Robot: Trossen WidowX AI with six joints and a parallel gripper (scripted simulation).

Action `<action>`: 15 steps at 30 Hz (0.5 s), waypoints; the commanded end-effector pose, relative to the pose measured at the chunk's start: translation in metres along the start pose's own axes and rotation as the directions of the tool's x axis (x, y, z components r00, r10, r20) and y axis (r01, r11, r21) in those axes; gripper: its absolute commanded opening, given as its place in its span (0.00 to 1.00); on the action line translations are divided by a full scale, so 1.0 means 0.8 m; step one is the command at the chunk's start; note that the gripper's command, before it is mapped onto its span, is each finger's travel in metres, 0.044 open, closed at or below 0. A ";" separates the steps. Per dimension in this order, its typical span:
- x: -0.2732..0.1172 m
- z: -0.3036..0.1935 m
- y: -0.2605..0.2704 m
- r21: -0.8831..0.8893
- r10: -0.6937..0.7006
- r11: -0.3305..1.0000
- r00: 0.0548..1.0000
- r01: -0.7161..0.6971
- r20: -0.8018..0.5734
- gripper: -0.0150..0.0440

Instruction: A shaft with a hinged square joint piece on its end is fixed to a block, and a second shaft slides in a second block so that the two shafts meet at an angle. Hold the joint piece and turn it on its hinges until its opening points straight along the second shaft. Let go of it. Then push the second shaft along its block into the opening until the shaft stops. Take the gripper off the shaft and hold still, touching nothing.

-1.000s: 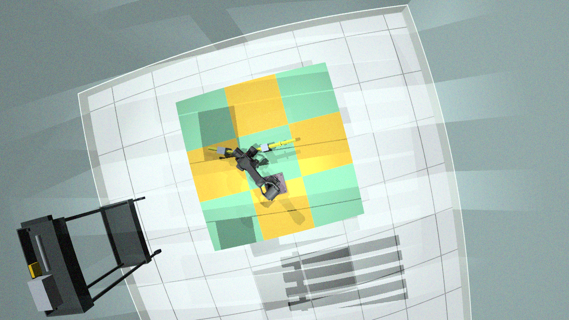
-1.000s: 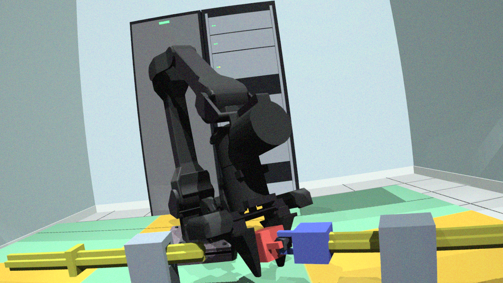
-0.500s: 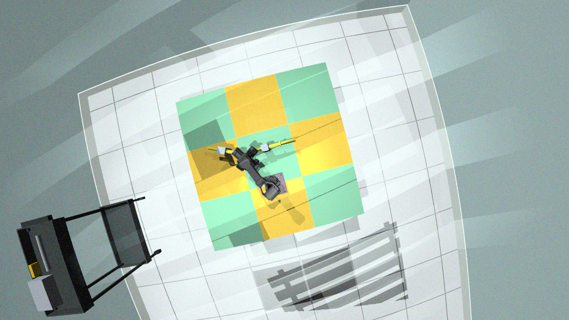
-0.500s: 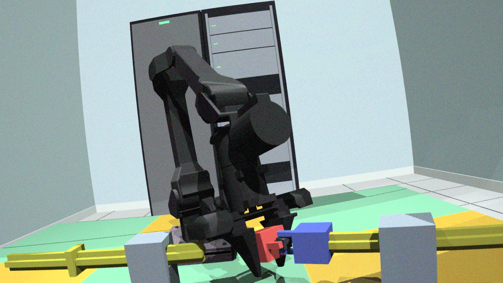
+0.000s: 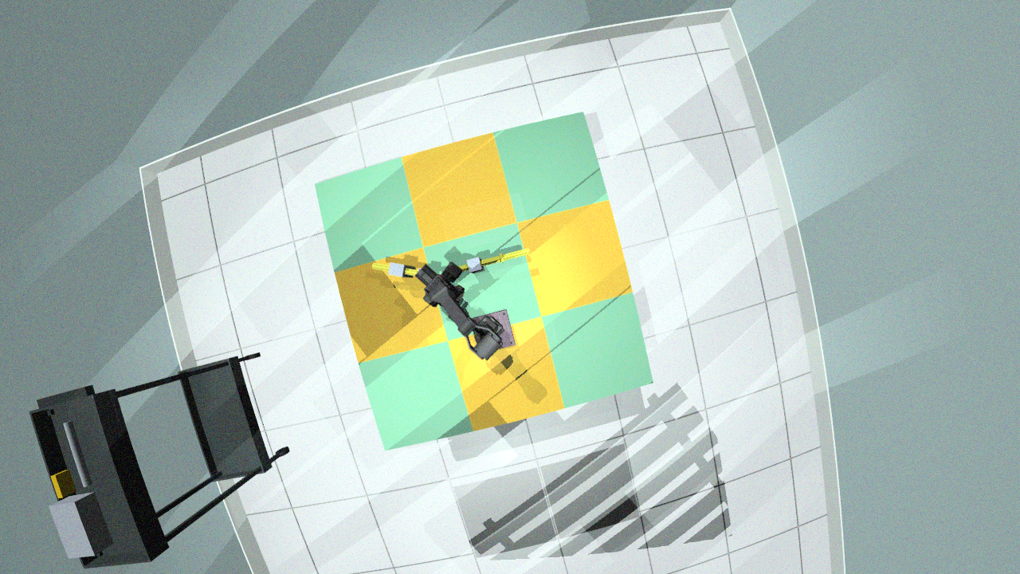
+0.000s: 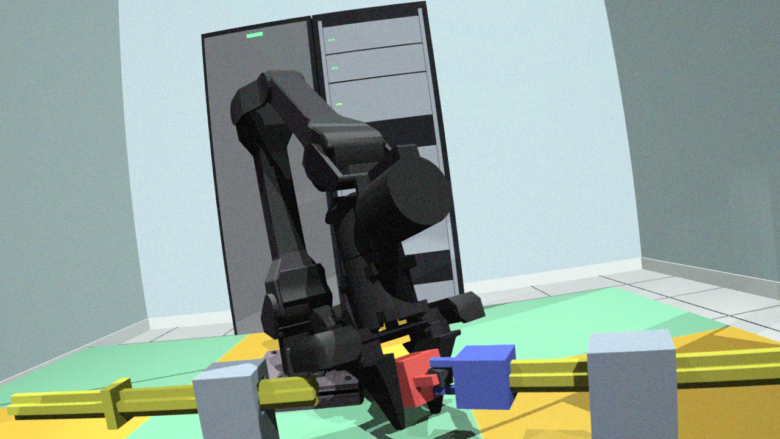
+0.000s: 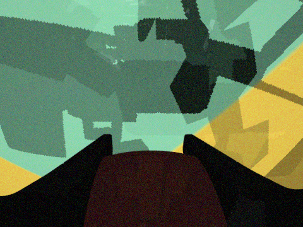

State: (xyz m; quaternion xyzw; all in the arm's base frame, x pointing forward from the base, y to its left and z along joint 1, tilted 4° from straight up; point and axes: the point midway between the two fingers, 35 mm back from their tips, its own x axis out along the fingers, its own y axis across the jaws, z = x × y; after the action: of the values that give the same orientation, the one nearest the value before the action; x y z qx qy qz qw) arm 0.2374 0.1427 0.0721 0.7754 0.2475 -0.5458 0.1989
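My gripper [image 6: 417, 412] [image 7: 148, 142] is shut on the red square joint piece [image 6: 411, 376] [image 7: 156, 206], one finger on each side. The red piece is hinged to a blue piece [image 6: 482, 376] on the end of the fixed yellow shaft [image 6: 548, 372], which runs through a grey block [image 6: 632, 381] [image 5: 395, 269]. The second yellow shaft [image 6: 286, 390] [image 5: 506, 257] sits in another grey block [image 6: 228, 401] [image 5: 472, 265], and its rounded end stops short of the red piece. In the overhead view the arm [image 5: 445, 296] hides the joint piece.
The arm's base plate [image 5: 503, 324] stands on a green and yellow checkered floor [image 5: 570, 163]. A dark server cabinet [image 6: 376, 82] [image 5: 92, 471] stands behind the arm. The second shaft has a cross collar [image 6: 114, 401] near its far end.
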 end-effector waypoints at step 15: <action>-0.001 0.000 0.004 -0.062 -0.013 0.998 1.000 0.014 0.018 0.25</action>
State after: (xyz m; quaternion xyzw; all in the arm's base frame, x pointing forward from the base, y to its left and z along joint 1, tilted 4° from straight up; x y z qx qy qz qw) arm 0.2381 0.1417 0.0723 0.7717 0.2533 -0.5459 0.2059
